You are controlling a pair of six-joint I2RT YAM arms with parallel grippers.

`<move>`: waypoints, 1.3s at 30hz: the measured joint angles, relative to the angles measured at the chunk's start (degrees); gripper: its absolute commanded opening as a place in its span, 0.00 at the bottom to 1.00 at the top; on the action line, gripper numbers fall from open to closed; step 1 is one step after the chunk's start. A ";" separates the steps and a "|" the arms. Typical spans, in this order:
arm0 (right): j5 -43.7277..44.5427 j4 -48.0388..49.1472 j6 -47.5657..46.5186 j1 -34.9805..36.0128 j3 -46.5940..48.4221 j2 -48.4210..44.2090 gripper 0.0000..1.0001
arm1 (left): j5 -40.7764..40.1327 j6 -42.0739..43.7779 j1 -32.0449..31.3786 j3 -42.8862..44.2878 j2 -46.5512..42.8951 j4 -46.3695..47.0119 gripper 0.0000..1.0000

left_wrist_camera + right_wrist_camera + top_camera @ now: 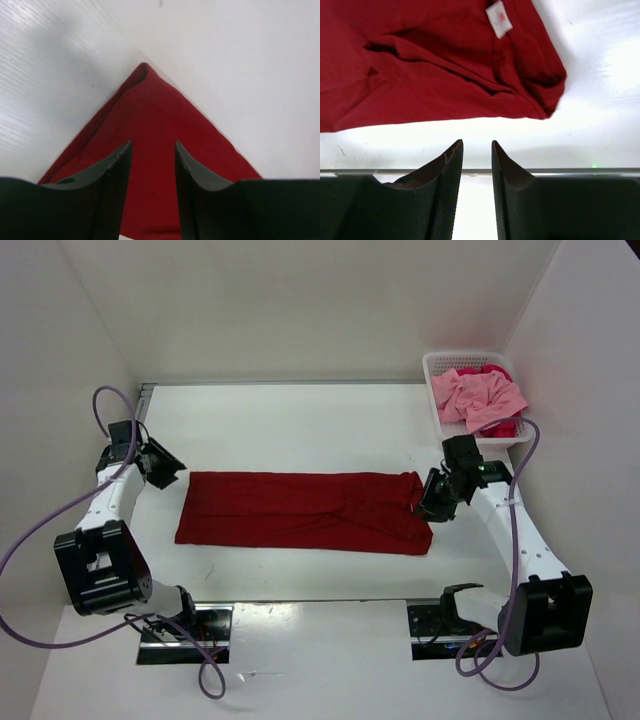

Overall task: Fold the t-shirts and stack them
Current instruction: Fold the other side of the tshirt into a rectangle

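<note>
Right fingers (445, 195) gape, their view alone showing the t-shirt (420, 65) tag (499, 18).

1. A small white label (498, 18) sits on the dark red t-shirt (420, 75), near the top edge of the right wrist view, lying slightly tilted on the cloth.
2. The label carries a small red mark, perhaps a logo or a few letters, but it is too small and blurred to read.
3. In the top view the same shirt is seen from too far off, and the label cannot be made out on it.
4. No other writing, number or sign can be read in any view.
</note>
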 measured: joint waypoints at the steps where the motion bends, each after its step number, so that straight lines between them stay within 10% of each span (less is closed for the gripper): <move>1: 0.17 0.09 0.00 0.24 0.59 0.37 0.31 | 0.11 -0.24 -0.24 0.00 -0.66 0.22 0.45; 6: -0.42 5.31 1.22 6.16 2.16 5.16 0.00 | 0.98 -0.59 -5.09 -0.44 -1.07 3.50 0.40; 11: 0.31 16.72 3.17 15.47 5.20 18.51 0.22 | 2.78 -0.55 -12.02 -0.72 4.94 6.84 0.37; 19: 3.15 27.43 1.70 19.52 15.72 34.07 0.29 | 4.83 -0.39 -15.93 -0.76 13.31 7.98 0.35; 24: 5.29 29.59 0.59 19.56 18.80 39.10 0.01 | 5.42 -0.39 -16.76 -0.76 13.31 9.33 0.35; 39: 3.48 28.33 -1.88 19.58 14.45 40.83 0.00 | 6.60 -0.39 -17.22 -0.74 13.35 9.97 0.35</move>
